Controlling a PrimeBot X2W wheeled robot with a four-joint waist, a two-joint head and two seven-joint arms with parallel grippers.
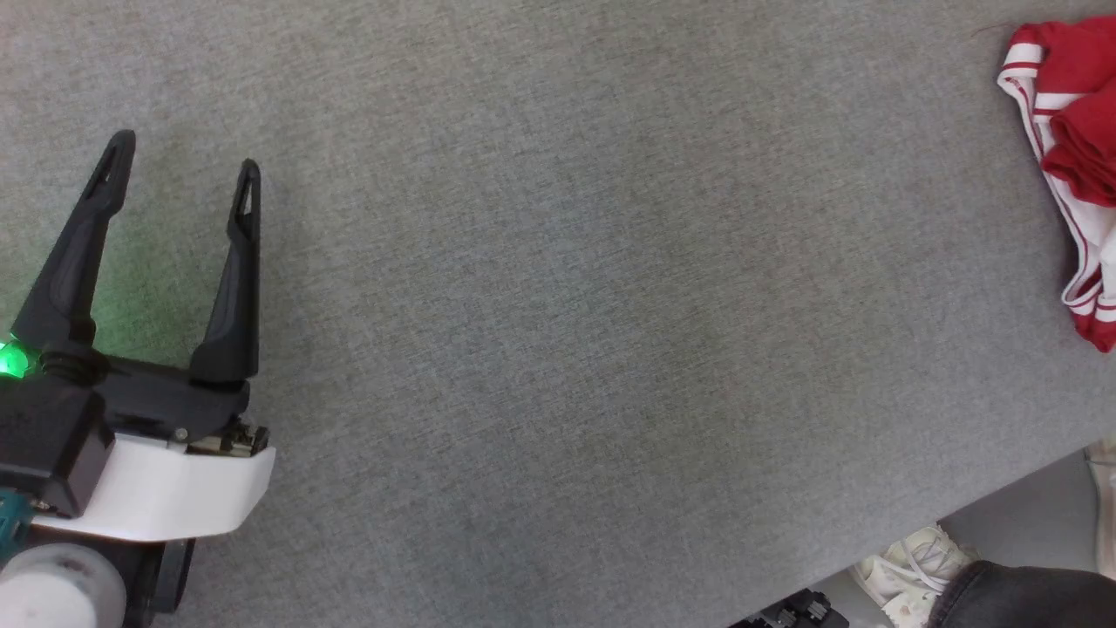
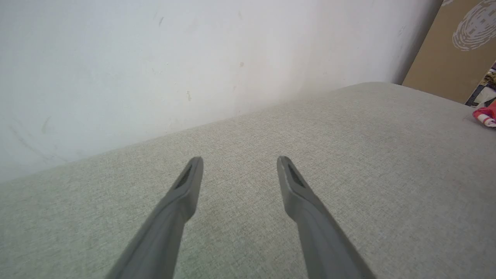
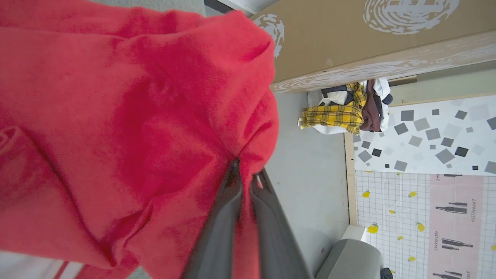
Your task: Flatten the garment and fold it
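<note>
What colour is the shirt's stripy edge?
Red and white stripes on the garment, clearest in the head view.

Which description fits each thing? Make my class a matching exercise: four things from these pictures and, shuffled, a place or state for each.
Things:
1. left gripper
2. right gripper
3. garment
4. white shoe

Descriptions:
A. on the floor
B. open above the bare grey surface
C. shut on red fabric
D. bunched up, with striped trim

Pairs: 1-B, 2-C, 3-D, 4-A
</note>
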